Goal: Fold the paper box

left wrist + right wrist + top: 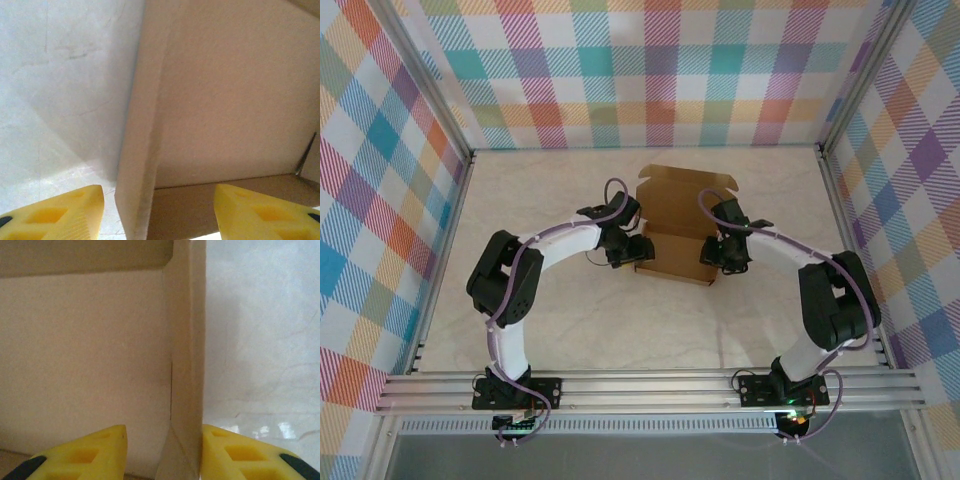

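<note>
The paper box [672, 232] is plain brown cardboard, lying mid-table with its side walls raised and a lid flap [685, 188] standing at the back. My left gripper [638, 250] is at the box's left wall and my right gripper [712, 252] at its right wall. In the left wrist view the left gripper [159, 200] is open, its yellow fingers [65, 215] straddling the left wall [137, 165] with gaps on both sides. The right gripper [164, 440] also straddles a wall [187, 390]: the outer finger [240, 455] touches it and the inner one stands apart.
The pale marble-look tabletop [570, 320] lies around the box. Plaid panels [380, 200] and metal frame posts close in the left, back and right. Aluminium rails [650, 385] carrying both arm bases run along the near edge.
</note>
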Robot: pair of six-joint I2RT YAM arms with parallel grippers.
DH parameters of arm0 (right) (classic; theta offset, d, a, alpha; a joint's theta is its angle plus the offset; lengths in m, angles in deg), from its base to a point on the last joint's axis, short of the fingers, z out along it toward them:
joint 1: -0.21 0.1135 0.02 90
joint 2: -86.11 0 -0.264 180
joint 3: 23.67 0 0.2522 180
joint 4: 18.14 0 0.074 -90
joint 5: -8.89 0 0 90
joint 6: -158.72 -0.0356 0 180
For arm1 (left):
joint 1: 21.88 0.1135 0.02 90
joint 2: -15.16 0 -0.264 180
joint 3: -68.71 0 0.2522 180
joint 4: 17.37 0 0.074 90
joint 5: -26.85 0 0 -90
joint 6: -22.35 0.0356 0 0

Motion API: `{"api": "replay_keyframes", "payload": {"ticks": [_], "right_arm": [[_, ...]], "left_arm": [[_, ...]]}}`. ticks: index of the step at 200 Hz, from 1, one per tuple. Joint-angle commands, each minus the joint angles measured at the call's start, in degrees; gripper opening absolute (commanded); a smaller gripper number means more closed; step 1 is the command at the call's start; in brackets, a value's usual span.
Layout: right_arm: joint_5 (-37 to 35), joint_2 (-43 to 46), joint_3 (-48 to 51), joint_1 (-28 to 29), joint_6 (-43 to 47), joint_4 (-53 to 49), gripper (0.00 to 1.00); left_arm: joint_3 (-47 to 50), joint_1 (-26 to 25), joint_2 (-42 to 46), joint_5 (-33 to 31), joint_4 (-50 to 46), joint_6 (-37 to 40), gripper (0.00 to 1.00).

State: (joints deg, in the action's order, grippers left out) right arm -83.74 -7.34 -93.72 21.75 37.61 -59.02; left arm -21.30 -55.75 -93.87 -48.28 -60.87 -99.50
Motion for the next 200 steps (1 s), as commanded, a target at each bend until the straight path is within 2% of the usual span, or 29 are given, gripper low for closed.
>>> {"api": "replay_keyframes", "payload": {"ticks": [1, 32, 78, 119, 200], "right_arm": [[-0.6, -2.5, -2.6, -1.2, 2.8, -1.4, 0.36], [-1.7, -4.4, -5.2, -1.2, 4.3, -2.8, 0.2], [-3.3, -6.9, -7.3, -1.1, 6.1, -4.7, 0.08], [-8.4, -8.9, -9.6, 0.7, 7.0, -7.9, 0.06], [-25.5, -19.3, -19.6, 9.2, 2.4, -20.7, 0.05]], "left_arm": [[-3.7, 1.1, -1.8, -0.9, -1.9, 2.7, 0.59], [-6.7, 1.5, -5.7, 0.6, -2.2, 3.4, 0.49], [-7.9, 1.4, -9.3, 4.2, -0.6, 2.4, 0.43], [-7.5, 0.8, -8.8, 6.4, 1.3, 1.0, 0.4], [-8.6, -0.6, -9.1, 8.4, 2.9, -0.7, 0.39]]}}
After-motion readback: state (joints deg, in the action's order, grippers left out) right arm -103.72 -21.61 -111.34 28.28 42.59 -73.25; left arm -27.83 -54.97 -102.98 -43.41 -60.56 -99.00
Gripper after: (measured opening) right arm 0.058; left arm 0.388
